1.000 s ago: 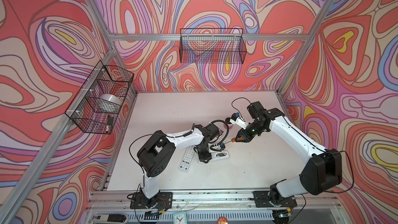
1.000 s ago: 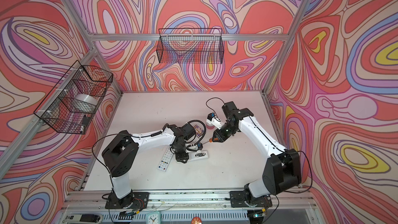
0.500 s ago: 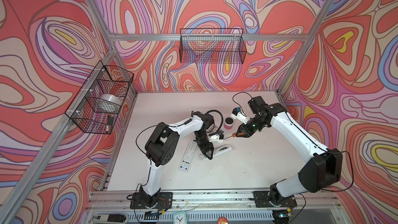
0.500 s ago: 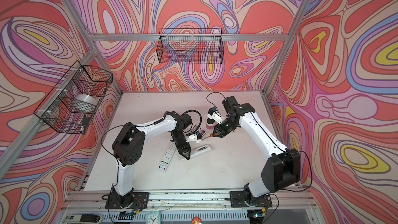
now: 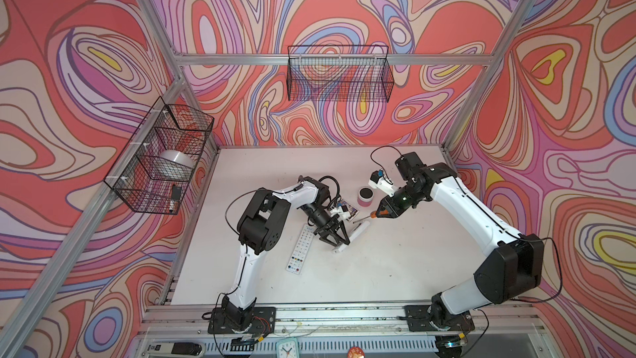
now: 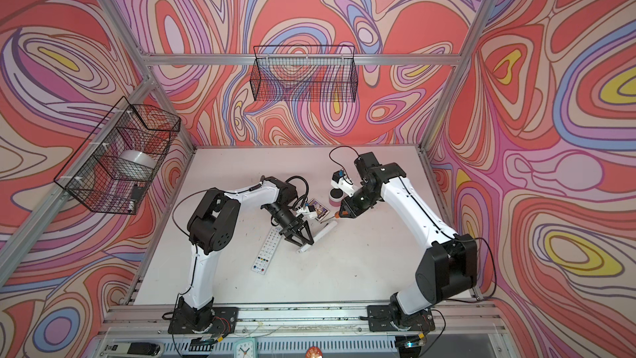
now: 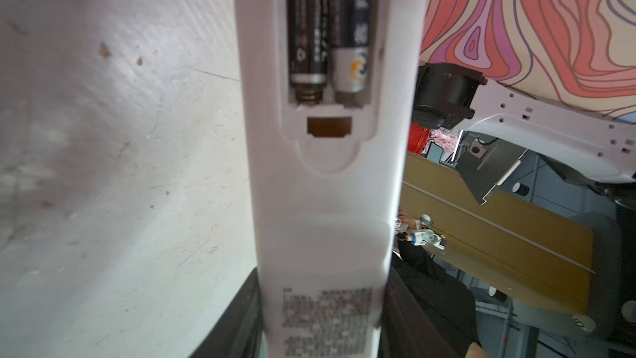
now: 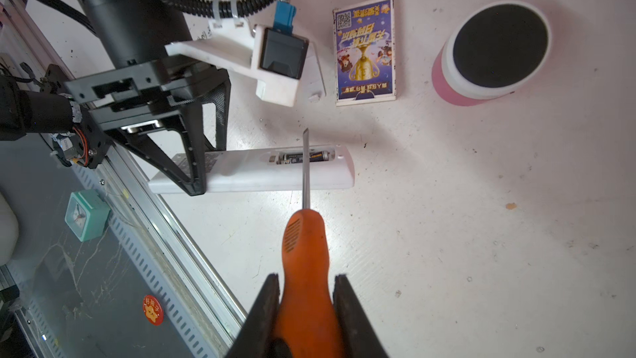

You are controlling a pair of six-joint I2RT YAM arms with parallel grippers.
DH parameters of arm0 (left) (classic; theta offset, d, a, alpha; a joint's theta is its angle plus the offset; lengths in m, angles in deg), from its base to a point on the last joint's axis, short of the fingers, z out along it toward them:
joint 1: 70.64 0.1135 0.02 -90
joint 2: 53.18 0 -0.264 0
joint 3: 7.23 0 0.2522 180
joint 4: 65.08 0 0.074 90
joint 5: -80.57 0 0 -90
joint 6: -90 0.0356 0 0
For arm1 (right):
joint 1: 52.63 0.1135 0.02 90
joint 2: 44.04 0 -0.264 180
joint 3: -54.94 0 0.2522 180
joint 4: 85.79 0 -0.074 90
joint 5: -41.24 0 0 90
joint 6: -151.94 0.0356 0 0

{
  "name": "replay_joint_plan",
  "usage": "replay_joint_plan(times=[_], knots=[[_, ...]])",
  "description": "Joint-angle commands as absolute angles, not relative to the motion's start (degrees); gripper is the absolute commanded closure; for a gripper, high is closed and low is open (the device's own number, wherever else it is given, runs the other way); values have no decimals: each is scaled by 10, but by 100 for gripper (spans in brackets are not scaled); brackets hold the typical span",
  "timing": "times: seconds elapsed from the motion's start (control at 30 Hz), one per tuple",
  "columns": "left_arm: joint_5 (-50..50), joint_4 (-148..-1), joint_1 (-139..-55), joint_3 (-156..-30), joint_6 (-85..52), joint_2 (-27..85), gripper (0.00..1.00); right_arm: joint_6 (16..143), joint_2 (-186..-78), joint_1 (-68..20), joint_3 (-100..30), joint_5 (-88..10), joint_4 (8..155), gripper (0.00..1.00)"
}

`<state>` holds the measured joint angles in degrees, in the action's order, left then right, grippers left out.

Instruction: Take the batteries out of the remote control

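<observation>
I am aiming to bring the screwdriver (image 8: 304, 235) tip down slowly under one battery end and lever gently, since the batteries (image 8: 296, 157) are sitting in the open bay of the remote (image 8: 261, 175). My right gripper (image 8: 306, 291) is clamping the orange handle. Farther off, my left gripper (image 8: 208, 167), jaws partly apart, is pinching the remote's other end.

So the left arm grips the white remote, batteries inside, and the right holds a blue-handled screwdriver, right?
Not blue: the right wrist view shows the screwdriver has an orange handle. The rest holds: left gripper on the white remote, batteries inside, right gripper on the screwdriver.
</observation>
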<state>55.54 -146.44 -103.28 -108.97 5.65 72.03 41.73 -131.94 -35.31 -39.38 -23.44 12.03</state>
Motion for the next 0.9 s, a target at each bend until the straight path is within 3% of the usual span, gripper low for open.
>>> replay_joint_plan(times=[0.0,0.5,0.57,0.73,0.87], knots=[[572,-1476,-1027,-1088,31,740,94,422,-1322,-355,-405,-222,123,100],[598,-1475,-1017,-1106,30,753,94,450,-1316,-355,-401,-222,93,100],[525,-1501,-1017,-1123,56,751,94,453,-1312,-355,-397,-218,102,100],[236,-1515,-1019,-1117,78,736,95,470,-1307,-355,-374,-199,124,100],[171,-1463,-1022,-1085,73,703,96,505,-1293,-355,-350,-188,159,100]])
